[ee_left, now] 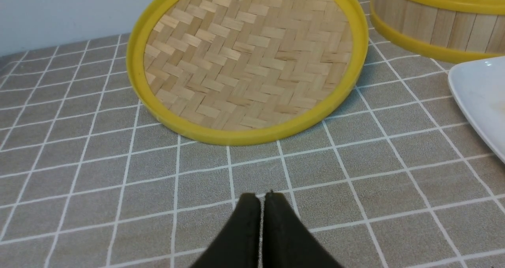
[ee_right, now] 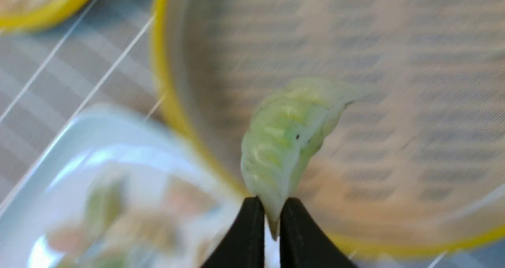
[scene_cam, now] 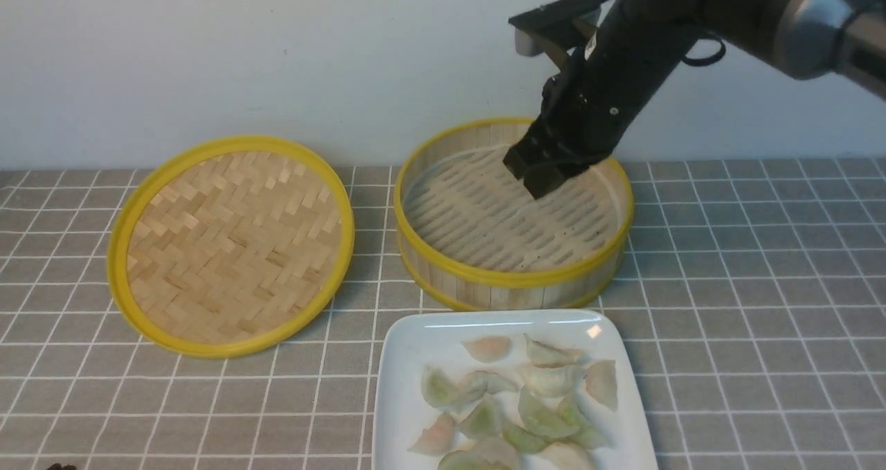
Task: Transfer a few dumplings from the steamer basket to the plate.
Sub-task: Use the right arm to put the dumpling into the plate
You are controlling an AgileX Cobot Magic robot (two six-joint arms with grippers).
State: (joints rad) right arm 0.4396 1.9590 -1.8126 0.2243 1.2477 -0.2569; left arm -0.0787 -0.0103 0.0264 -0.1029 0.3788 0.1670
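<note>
My right gripper [scene_cam: 536, 174] hangs over the near part of the steamer basket [scene_cam: 512, 277], above its slatted floor. In the right wrist view the gripper [ee_right: 271, 212] is shut on a pale green dumpling [ee_right: 284, 141], pinched by one tip; in the front view the gripper hides it. The basket floor shows no other dumplings. The white square plate [scene_cam: 408, 349] lies in front of the basket and holds several dumplings [scene_cam: 547, 380]. My left gripper [ee_left: 262, 199] is shut and empty, low over the cloth near the lid; it is out of the front view.
The flat woven yellow-rimmed lid [scene_cam: 232, 245] lies left of the basket and also shows in the left wrist view [ee_left: 244, 59]. A grey checked cloth [scene_cam: 747, 318] covers the table. A white wall stands just behind the basket.
</note>
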